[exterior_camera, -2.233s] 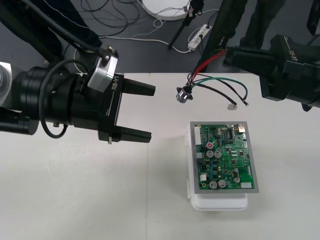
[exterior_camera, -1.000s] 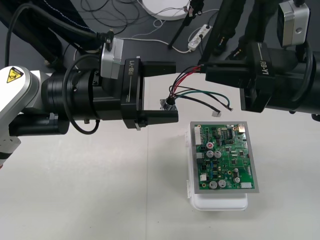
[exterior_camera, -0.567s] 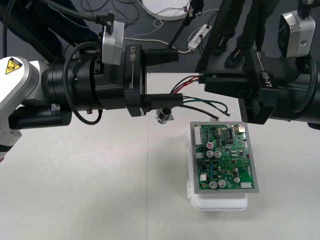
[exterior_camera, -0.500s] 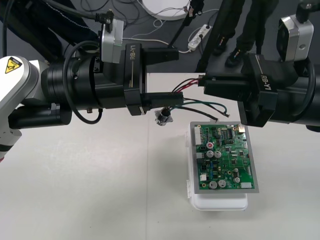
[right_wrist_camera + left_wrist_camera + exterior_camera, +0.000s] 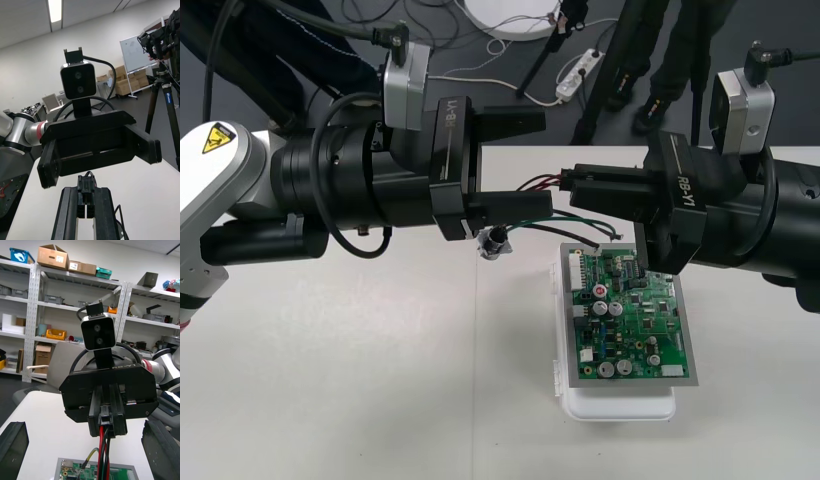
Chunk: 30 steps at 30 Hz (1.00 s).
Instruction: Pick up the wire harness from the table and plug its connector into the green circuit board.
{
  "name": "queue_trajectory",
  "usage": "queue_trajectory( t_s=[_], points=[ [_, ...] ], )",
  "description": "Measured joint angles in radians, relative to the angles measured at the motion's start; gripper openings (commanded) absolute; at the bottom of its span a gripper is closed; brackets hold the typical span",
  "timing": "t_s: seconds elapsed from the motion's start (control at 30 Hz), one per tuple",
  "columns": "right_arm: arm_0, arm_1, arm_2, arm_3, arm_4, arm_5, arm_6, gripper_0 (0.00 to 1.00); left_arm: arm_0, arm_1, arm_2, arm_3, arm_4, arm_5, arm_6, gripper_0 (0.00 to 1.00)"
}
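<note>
right pincer (image 5: pixel 576 181): closed on the small black plug (image 5: pixel 87 192) of the thin-wired wire harness (image 5: pixel 545 200), held in the air over the far part of the plain light counter (image 5: pixel 330 380). In the right wrist view its two black fingers (image 5: pixel 69 213) stand together with the plug clamped between the tips. The arm comes in from the right and the pincer points toward the robot's left.

left pincer (image 5: pixel 546 160): open, jaws wide apart. In the front view one finger is above the wires and one crosses in front of them. It faces the right pincer tip to tip, and the plug sits just at the mouth of the gap. In the left wrist view its own fingers (image 5: pixel 13 446) stand out at the two lower corners, with the right pincer and plug in the middle between them. I see no contact with the plug or the wires.

harness: red, black and green wires (image 5: pixel 102 450) run from the plug. The round metal socket with flange (image 5: pixel 493 243) hangs at the other end, under the left pincer's lower finger, near the board's far-left corner. Can't tell whether it touches the counter. The green wire loops toward the board's far edge; contact there is unclear.

board: green circuit board (image 5: pixel 632 315) on a white base (image 5: pixel 620 405), flat on the counter, nearer the robot than both pincers. The plug is apart from it, up in the right pincer.
</note>
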Motion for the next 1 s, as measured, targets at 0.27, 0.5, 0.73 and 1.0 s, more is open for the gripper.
queue_trajectory(
  t_s=[0.27, 0.5, 0.73, 1.0],
  points=[
    [0.011, 0.032, -0.001, 0.0, 0.0, 0.0, 0.004, 0.0, -0.001, 0.019, -0.033, 0.0, 0.0, 0.004, 0.0, 0.89],
    [0.024, 0.042, -0.005, 0.0, -0.004, 0.0, 0.02, 0.0, -0.002, 0.02, -0.035, 0.0, 0.01, 0.011, 0.0, 0.88],
    [0.029, 0.043, -0.008, 0.0, -0.035, 0.0, 0.02, 0.0, -0.002, 0.02, -0.035, 0.0, 0.024, 0.014, 0.0, 0.81],
    [0.034, 0.044, -0.013, 0.0, -0.038, 0.0, 0.021, 0.0, -0.002, 0.02, -0.035, 0.0, 0.029, 0.016, 0.0, 0.81]
  ],
)
